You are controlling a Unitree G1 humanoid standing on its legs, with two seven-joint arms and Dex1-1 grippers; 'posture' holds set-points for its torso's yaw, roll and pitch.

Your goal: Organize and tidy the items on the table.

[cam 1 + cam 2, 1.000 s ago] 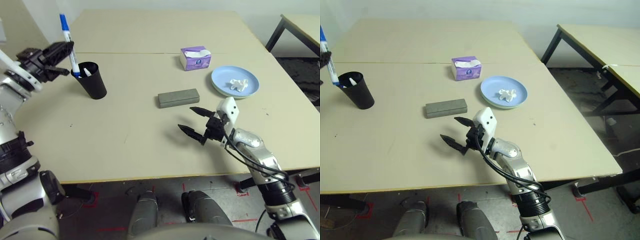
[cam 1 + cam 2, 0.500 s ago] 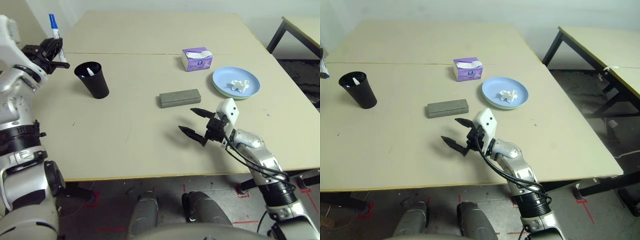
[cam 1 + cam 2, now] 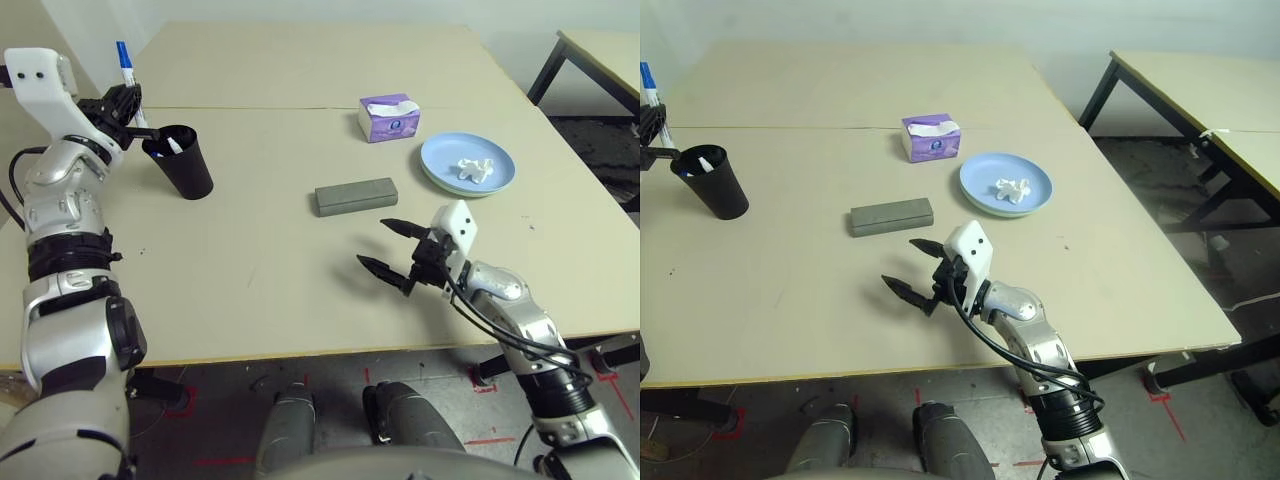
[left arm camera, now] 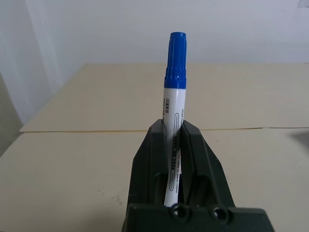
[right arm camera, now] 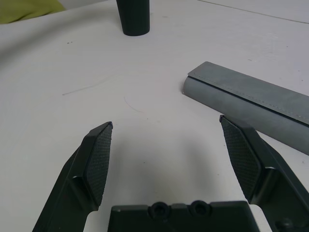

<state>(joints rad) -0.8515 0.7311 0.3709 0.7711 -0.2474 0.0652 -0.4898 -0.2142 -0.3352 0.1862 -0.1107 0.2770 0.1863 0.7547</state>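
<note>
Left gripper [image 3: 122,103] is clamped tight on the blue-capped marker [image 4: 173,121], holding it upright with the cap on top, just off the rim of the black cup [image 3: 182,160] on its far-left side. A second white pen [image 3: 174,146] is poking up inside the cup. Over to the cup's right, the grey glasses case [image 3: 356,196] lies flat on the table [image 3: 250,270], and beyond the case sits the light-blue plate [image 3: 470,164] with the crumpled tissue [image 3: 474,168] on it. Right gripper [image 3: 392,246] hovers near the case, on its near side, jaws spread wide with nothing between them.
</note>
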